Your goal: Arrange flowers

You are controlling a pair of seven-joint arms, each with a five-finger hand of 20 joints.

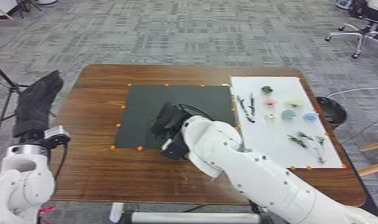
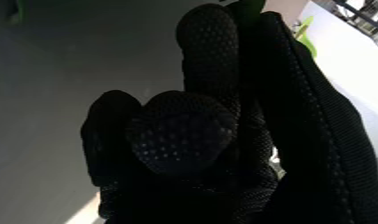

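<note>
In the head view, my right hand (image 1: 170, 121) is over the dark mat (image 1: 137, 117). In the right wrist view, my right hand (image 2: 181, 132) has its thumb and fingers curled around a green plant piece (image 2: 248, 9); a lighter green part (image 2: 307, 45) shows beyond the glove, which hides the rest. My left hand (image 1: 36, 102) is off the table's left side, fingers straight. On the white sheet (image 1: 279, 152) lie a dark green bloom (image 1: 266, 89), a pink flower (image 1: 270, 101), a pale yellow flower (image 1: 294, 102), blue flowers (image 1: 288, 114), dark stems (image 1: 248, 107) and leafy sprigs (image 1: 301, 140).
Orange markers line the edges of the mat and sheet on the brown table (image 1: 97, 175). A black round bin (image 1: 331, 111) stands beyond the table's right edge. My right arm crosses the table's front right part, over the sheet's near left corner.
</note>
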